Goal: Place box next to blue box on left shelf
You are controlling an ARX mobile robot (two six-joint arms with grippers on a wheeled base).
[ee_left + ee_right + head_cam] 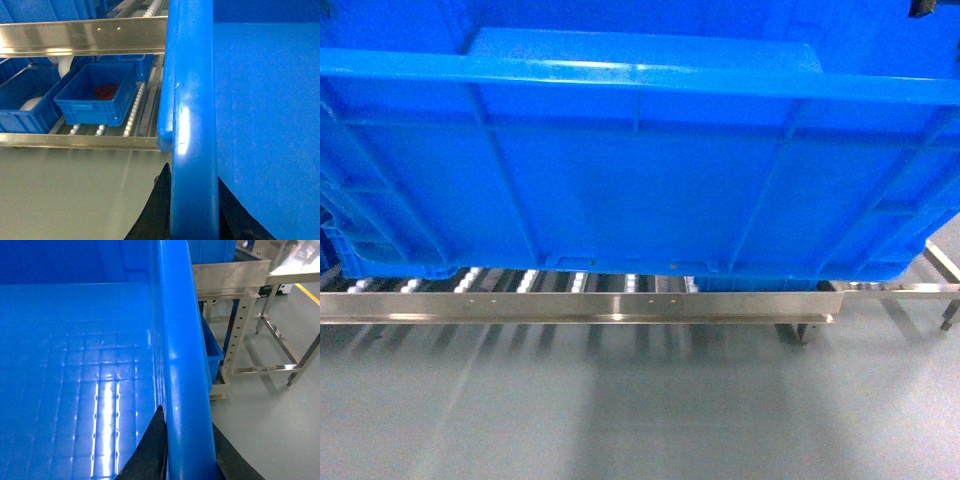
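**A:** Where is the box?

**B:** The box (640, 170) fills most of the head view, a large bright blue crate with a thick rim and ribbed side. Its bottom edge sits just above the front rail (580, 305) of the left shelf (570, 283), with white rollers showing between the two. Whether it rests on the rollers or hangs just over them I cannot tell.

**A:** And the left gripper?

**B:** The left gripper (192, 210) straddles the box's rim at the left end, one dark finger (155, 210) on the outside and one on the inside, closed against the rim.

**A:** The right one?

**B:** Same on the other end. The right gripper (187, 452) has its dark fingers (147, 450) on either side of the rim, clamped onto it, with the box's gridded floor to its left.

**A:** Anything else on the shelf?

**B:** The left wrist view shows a smaller blue bin (97, 97) on the rollers to the left of the box, with something red (105, 91) inside it, and another blue bin (25, 100) further left. The right wrist view shows a steel frame (265, 315) standing on the grey floor (280, 415) to the right.
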